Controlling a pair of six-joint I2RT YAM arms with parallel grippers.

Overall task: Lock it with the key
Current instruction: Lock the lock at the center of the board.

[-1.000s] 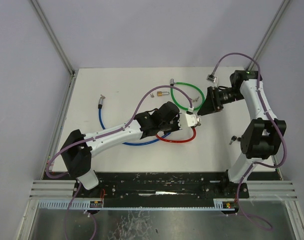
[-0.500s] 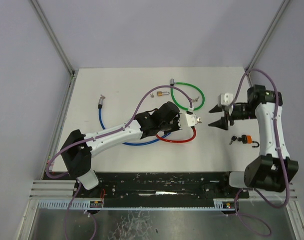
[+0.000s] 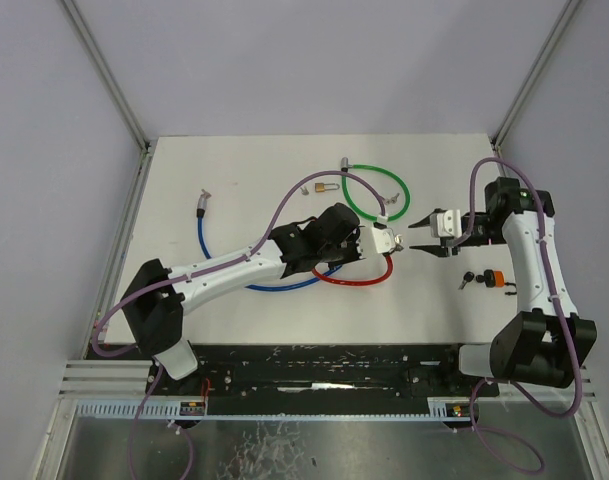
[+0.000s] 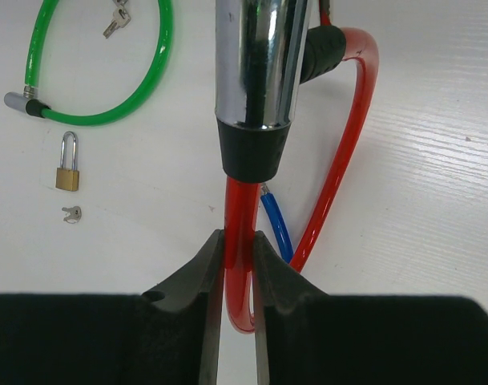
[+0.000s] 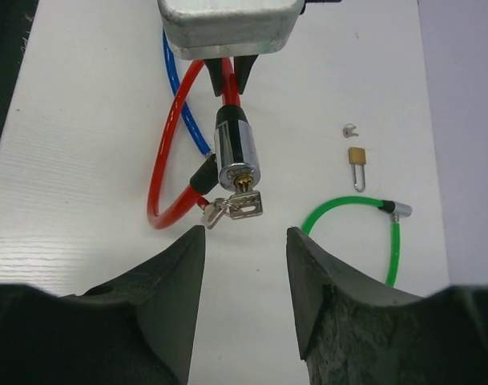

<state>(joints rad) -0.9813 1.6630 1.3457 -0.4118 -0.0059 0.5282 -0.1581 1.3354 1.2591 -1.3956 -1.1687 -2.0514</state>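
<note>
The red cable lock (image 3: 356,277) lies mid-table, its chrome cylinder (image 5: 237,152) raised off the surface. My left gripper (image 4: 237,241) is shut on the red cable (image 4: 340,160) just behind the cylinder (image 4: 256,64). A key (image 5: 245,203) is in the cylinder's end face, and a second key hangs beside it on a ring. My right gripper (image 5: 245,233) is open, facing that keyed end from a short way off; the key is just beyond its fingertips. In the top view the right gripper (image 3: 414,237) points left at the cylinder (image 3: 382,240).
A green cable lock (image 3: 376,190) lies behind the cylinder, with a small brass padlock (image 3: 324,186) and tiny keys (image 3: 302,188) to its left. A blue cable (image 3: 214,245) runs under the left arm. A black and orange piece (image 3: 489,279) sits beside the right arm.
The right arm has swung round and turned its gripper to point left at the keyed end, with jaws a little narrower. The left arm and the lock have not moved.
</note>
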